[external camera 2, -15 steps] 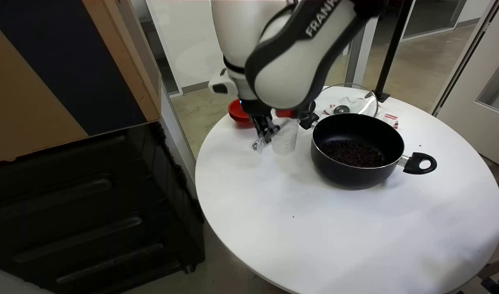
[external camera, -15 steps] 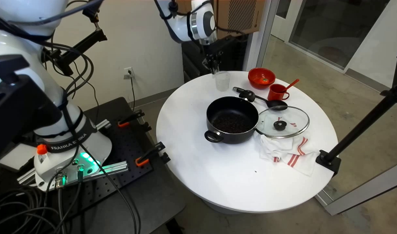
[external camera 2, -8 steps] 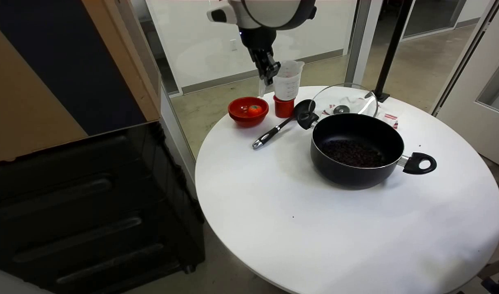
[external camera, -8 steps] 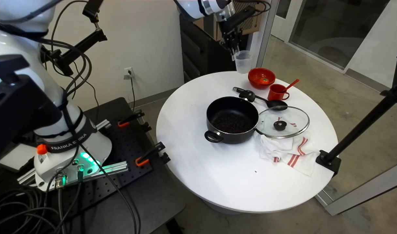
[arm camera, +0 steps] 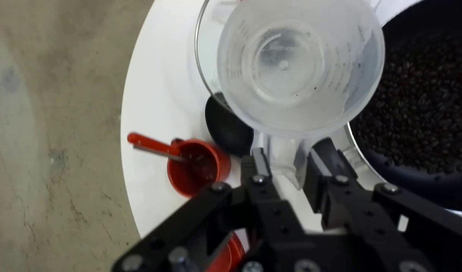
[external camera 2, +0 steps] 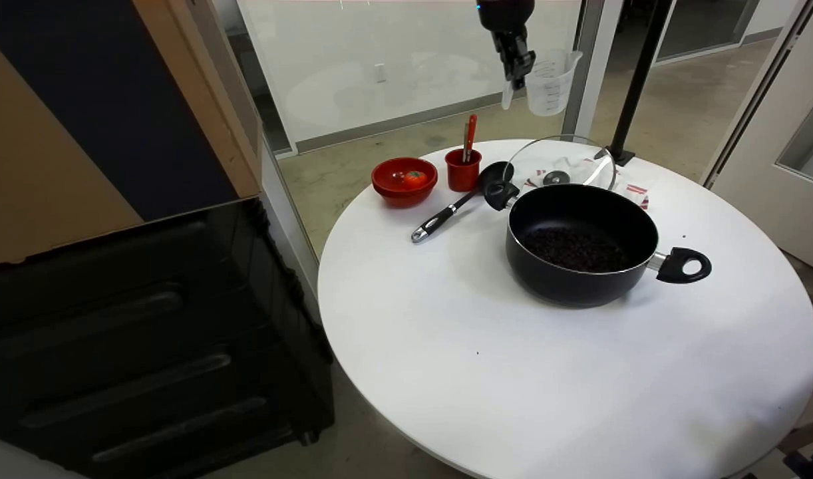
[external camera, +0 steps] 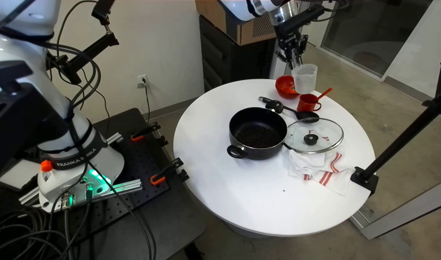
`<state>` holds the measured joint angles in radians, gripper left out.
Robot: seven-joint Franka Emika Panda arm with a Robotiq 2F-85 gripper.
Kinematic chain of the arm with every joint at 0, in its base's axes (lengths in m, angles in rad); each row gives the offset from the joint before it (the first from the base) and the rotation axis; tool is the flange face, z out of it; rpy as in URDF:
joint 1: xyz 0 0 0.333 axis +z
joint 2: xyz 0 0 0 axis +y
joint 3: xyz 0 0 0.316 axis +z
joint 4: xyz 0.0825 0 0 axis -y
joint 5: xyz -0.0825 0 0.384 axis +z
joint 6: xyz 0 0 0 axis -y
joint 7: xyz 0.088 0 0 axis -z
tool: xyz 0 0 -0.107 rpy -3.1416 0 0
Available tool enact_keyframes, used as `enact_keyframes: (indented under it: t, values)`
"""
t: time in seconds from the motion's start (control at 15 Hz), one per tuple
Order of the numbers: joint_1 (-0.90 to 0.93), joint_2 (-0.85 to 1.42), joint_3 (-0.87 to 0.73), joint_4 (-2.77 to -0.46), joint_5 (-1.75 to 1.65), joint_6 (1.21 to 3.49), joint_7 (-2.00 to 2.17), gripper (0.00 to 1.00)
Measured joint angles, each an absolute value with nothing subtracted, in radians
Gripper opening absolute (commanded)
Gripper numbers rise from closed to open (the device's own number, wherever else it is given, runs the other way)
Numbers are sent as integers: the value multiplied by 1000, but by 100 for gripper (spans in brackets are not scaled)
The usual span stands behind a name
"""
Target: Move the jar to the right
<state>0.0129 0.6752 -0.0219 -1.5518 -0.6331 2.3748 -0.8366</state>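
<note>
We look across a round white table (external camera: 235,202), a white robot arm (external camera: 238,11) reaching in above it. Largest on the table top is a black two-handled pot (external camera 2: 566,289); just beside it, we see a clear glass lid (external camera: 311,140) lying partly over a rumpled white towel (external camera: 327,173) with red stripes, and a long black spoon (external camera 2: 440,217). Higher up, the gripper (arm camera: 287,162) is clamped from both sides on the handle (arm camera: 284,151) of the jar (external camera: 304,81). The whitish, translucent jar hangs in mid-air, mouth up, apart from the table top; in the wrist view we peer down into it and make out measuring marks on its wall. On the table we find a red bowl (external camera 2: 404,198), near it a red mug (external camera 2: 462,178) with a red-handled utensil (external camera 2: 472,130) leaning in it, and, in the bowl, a round orange-red item (external camera 2: 416,178). Smallest are the dark, bean-like pieces (arm camera: 431,109) in the pot.
</note>
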Motion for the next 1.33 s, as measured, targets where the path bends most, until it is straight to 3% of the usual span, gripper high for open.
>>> enact_keyframes:
  t: [0.47,0.87,1.27,1.33]
  values:
    - [-78,610,-82,-1625,-633,2325,-738,7]
    - [-126,520,-82,-1851,-632,2513,-719,7]
    - [-181,443,-102,-2035,-565,2524,-619,7]
    - [-192,430,-109,-2056,-551,2524,-608,26]
